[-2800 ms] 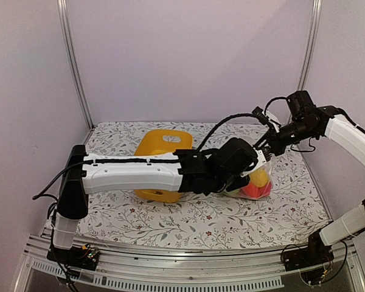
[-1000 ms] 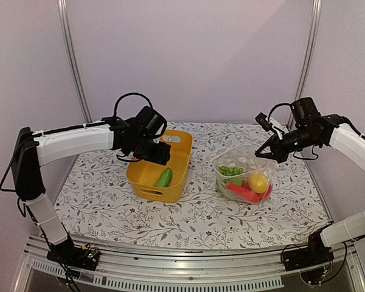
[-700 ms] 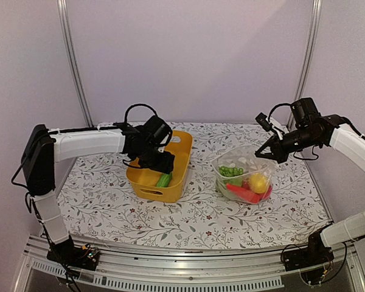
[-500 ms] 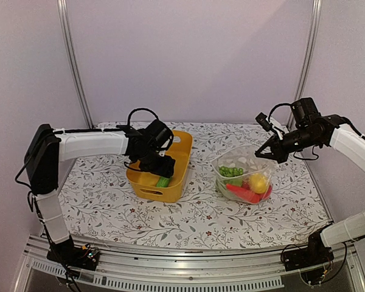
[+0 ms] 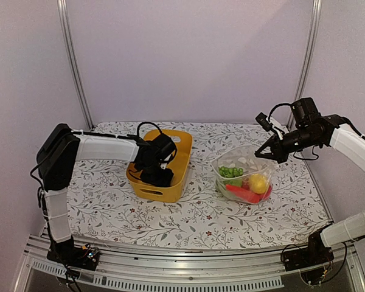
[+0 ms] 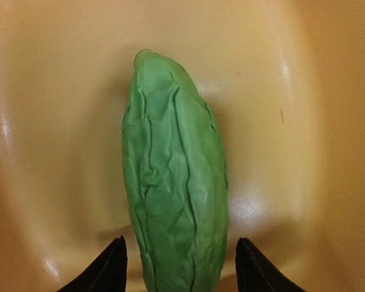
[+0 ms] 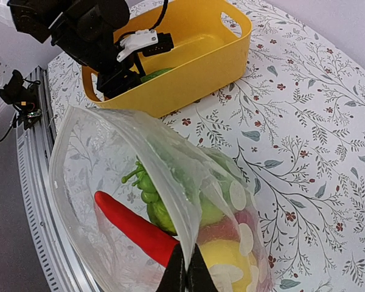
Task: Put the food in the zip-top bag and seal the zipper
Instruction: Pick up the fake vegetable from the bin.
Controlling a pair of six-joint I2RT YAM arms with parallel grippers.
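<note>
A green toy vegetable [image 6: 173, 182] lies on the floor of the yellow basket [image 6: 280, 91]. My left gripper [image 6: 181, 267] is down inside the basket [image 5: 185, 159], open, a black fingertip [image 6: 112, 271] on each side of the vegetable with gaps showing. The zip-top bag [image 5: 243, 173] stands on the table with its mouth open. It holds food: a red pepper [image 7: 134, 225], a yellow fruit [image 7: 222, 258] and green pieces [image 7: 149, 188]. My right gripper [image 7: 186, 267] is shut on the bag's upper edge, where the zipper [image 7: 147, 159] runs, and holds it up.
The basket stands left of the bag on the flowered tablecloth [image 5: 194, 219]. Metal frame posts [image 5: 73, 61] rise at the back corners. A rail [image 5: 188, 271] runs along the near table edge.
My left arm swung from the bag back to the basket and lowered its gripper around the green vegetable, jaws opened wide. The right gripper and bag have not moved.
</note>
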